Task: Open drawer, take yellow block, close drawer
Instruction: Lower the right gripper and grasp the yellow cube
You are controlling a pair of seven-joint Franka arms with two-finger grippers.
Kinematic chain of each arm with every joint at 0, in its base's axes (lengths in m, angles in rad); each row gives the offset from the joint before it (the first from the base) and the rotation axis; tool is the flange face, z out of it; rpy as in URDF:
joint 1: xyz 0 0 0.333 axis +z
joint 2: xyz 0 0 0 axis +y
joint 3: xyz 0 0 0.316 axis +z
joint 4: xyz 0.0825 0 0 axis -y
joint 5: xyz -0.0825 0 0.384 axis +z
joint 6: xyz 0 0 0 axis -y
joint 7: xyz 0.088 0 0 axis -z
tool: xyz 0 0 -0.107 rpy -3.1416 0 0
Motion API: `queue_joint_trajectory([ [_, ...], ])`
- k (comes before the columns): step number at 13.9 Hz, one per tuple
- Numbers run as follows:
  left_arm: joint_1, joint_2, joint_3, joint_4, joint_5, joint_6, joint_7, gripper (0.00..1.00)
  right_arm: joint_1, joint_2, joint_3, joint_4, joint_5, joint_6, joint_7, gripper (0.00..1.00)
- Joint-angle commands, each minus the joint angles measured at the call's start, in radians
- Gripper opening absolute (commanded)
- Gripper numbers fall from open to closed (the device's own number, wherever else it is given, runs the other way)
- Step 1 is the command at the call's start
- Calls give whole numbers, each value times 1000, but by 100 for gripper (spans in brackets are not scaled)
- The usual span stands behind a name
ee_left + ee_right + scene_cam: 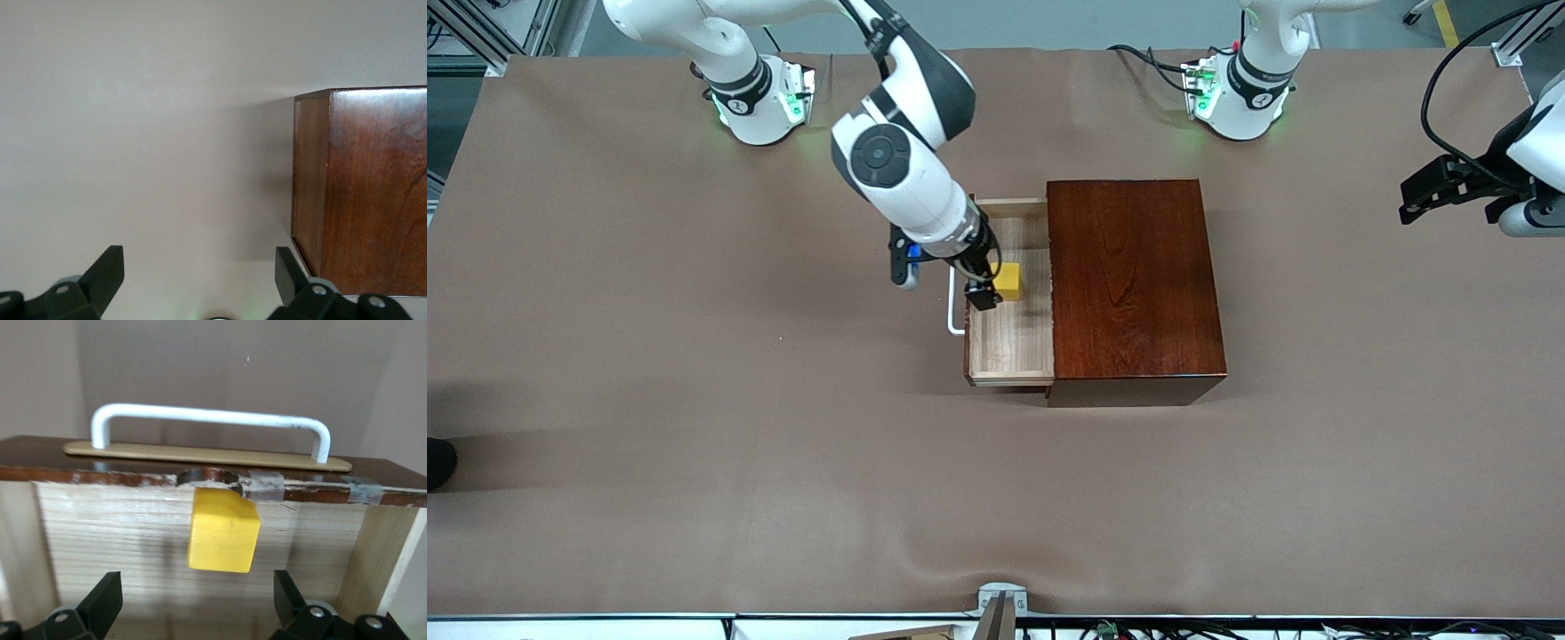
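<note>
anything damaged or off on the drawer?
Yes: the drawer front's top edge, beside the handle, is chipped and patched with tape. The block sits intact in the tray. Nothing spilled.

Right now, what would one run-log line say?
drawer: open | yellow block: inside | right end effector: open, over block | left end effector: open, waiting

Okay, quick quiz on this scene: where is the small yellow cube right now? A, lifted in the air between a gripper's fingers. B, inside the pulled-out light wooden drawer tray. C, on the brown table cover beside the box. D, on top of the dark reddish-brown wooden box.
B: the small bright yellow cube sits on the floor of the open light-brown wooden drawer tray, with the right gripper open just above it, gripping nothing.
</note>
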Motion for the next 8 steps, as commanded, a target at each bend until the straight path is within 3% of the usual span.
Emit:
queue_joint_trajectory([
  [1, 9, -19, -5, -17, -20, 11, 24, 100, 32, 42, -13, 38, 1, -3, 21, 100],
  [8, 8, -19, -5, -17, -20, 11, 24, 100, 77, 101, -19, 38, -31, 20, 22, 100],
])
